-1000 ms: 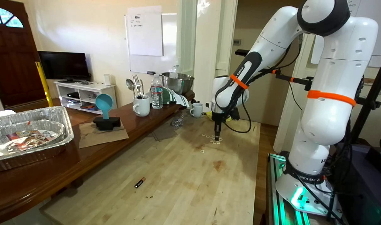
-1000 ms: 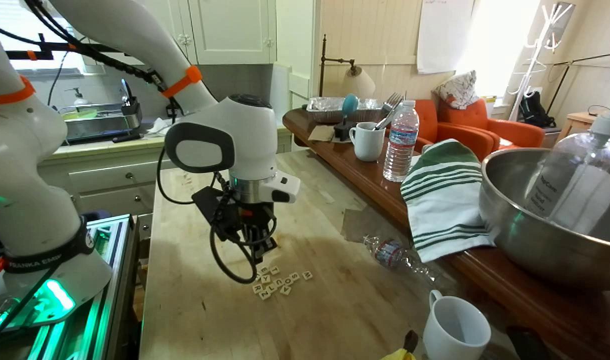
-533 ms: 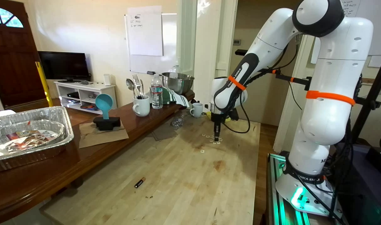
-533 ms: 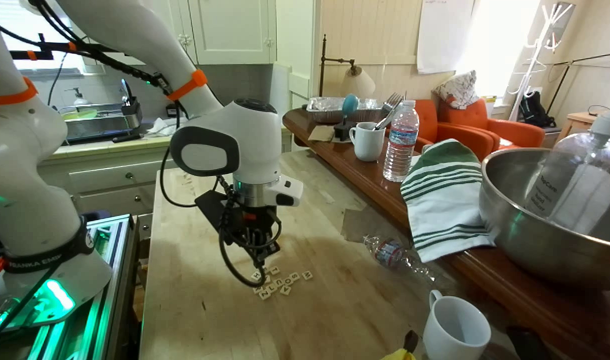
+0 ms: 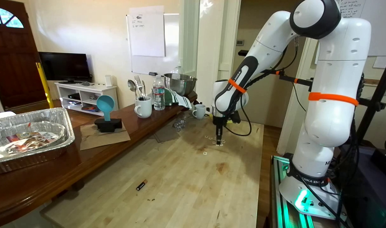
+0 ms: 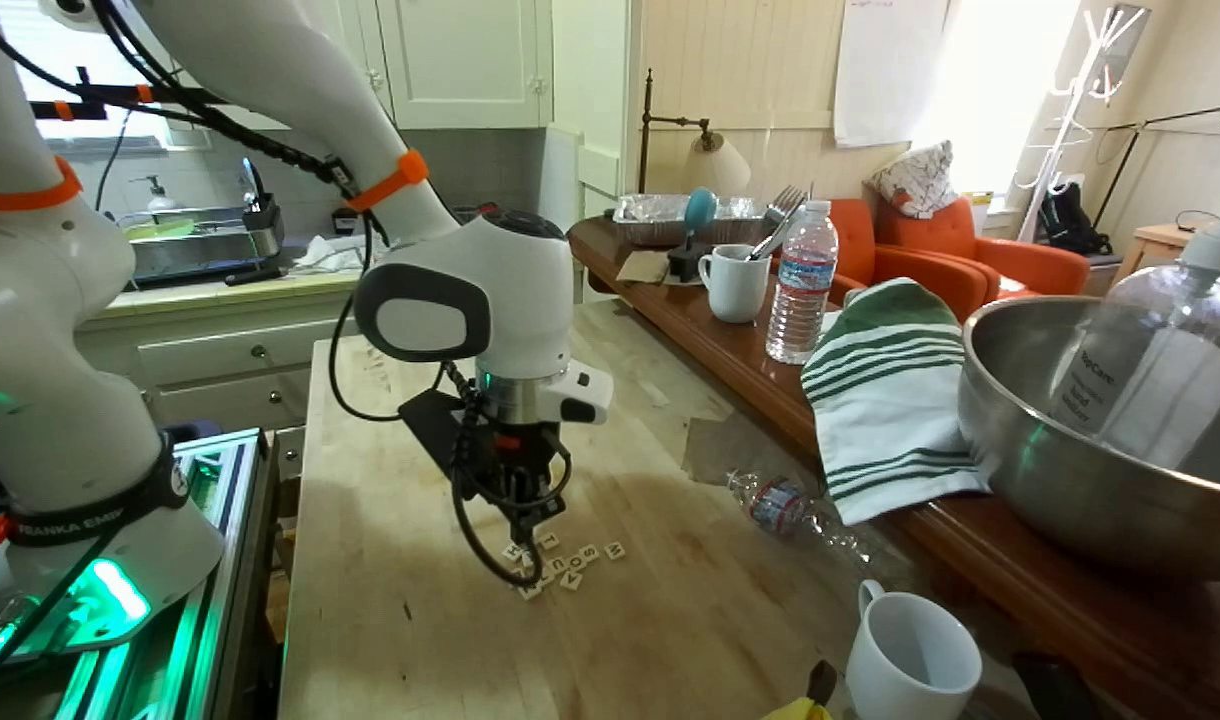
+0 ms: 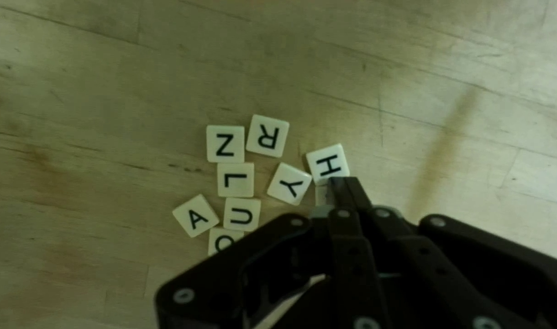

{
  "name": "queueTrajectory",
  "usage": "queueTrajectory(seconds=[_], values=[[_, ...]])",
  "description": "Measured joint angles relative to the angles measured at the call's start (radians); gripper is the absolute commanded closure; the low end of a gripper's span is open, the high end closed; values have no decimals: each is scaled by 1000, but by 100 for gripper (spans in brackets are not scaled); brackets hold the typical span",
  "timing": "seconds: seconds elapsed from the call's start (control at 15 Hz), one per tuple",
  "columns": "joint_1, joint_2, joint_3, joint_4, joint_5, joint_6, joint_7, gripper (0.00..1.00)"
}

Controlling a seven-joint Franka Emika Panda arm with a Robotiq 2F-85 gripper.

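Gripper clenched, jaws pressed together, pointing down at the letter tiles; in wrist view it overlaps the edge of the H tile, contact can't be told. Part-hidden tile right by the fingertips. Y tile beside H, R tile a bit farther, then N-or-Z tile, L tile, U tile, O tile in a rough row, A tile just off U. All on wooden table; farther out, battery, white mug, crumpled bottle on its side

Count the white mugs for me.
2, in both exterior views: one mug holding cutlery on the dark wooden table, another mug beside a yellow item. The robot arm may hide others.
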Motion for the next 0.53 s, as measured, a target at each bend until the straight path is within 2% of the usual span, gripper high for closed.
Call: queueTrajectory(seconds=[0.53], values=[[-4, 18, 20, 14, 21, 0, 0, 100]])
